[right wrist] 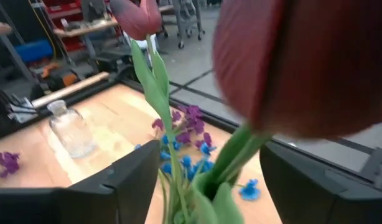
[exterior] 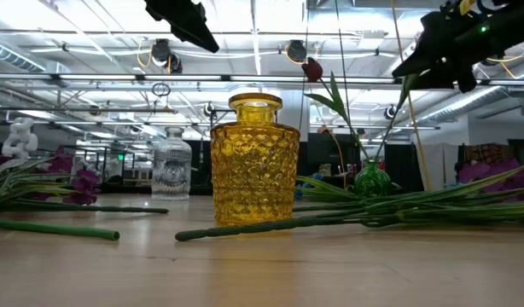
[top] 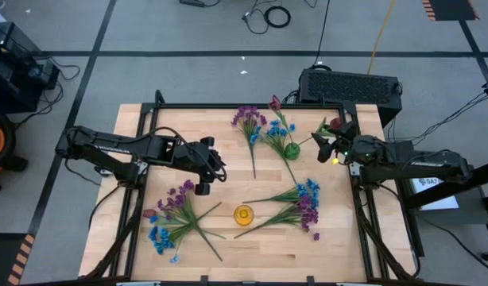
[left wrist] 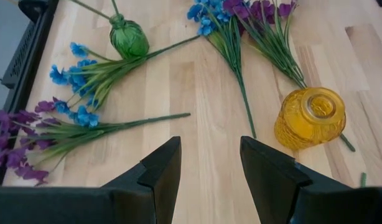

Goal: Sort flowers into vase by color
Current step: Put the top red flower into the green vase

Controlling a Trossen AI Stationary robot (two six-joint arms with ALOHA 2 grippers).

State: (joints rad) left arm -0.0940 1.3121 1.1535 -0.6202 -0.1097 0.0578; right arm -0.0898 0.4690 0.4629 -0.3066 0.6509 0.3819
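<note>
Two dark red tulips (top: 274, 103) stand in the green vase (top: 292, 150) near the table's far edge. Your right gripper (top: 330, 148) hangs just beside it, jaws apart around a stem; draw clear gently. Your left gripper (top: 211, 176) waits open, empty.

2 red tulips (top: 274, 103) upright in green vase (top: 292, 150); purple-blue sprigs (top: 296, 205) lie scattered.
</note>
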